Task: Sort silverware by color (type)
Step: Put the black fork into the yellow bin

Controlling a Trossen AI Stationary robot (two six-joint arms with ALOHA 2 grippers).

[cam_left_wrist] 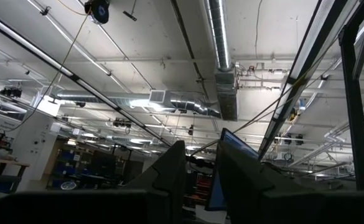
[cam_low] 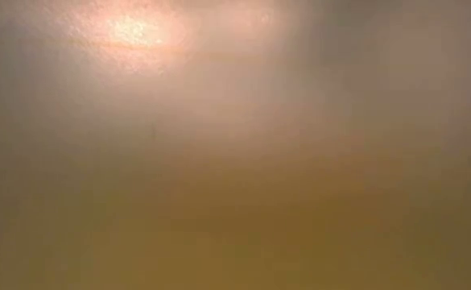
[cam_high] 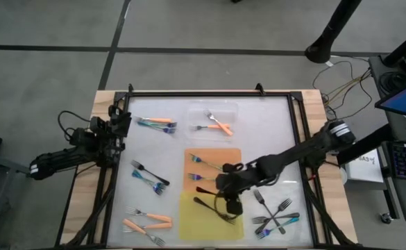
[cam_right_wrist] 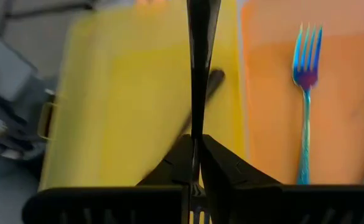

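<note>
A: From above? 
B: The right tool [cam_high: 232,205] hangs over the yellow tray [cam_high: 189,221], clamped on a black fork [cam_high: 213,209]; the left tool [cam_high: 123,125] waits at the tabletop's [cam_high: 272,125] edge.

A: Right wrist? 
B: Its fingers [cam_right_wrist: 222,163] pinch the black fork's handle above yellow; a teal fork [cam_right_wrist: 305,99] lies on the orange tray [cam_right_wrist: 343,124].

A: Left wrist? 
B: Left tool's fingers [cam_left_wrist: 169,168] stand slightly apart, holding nothing.

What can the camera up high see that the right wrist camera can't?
Only the high view shows the whole table, the clear tray with orange forks, the loose forks lying around, and the left gripper parked at the table's left edge. Only the right wrist view shows, up close, the right gripper pinching a black fork. Both show the yellow tray under that gripper and the orange tray holding a blue fork.
</note>
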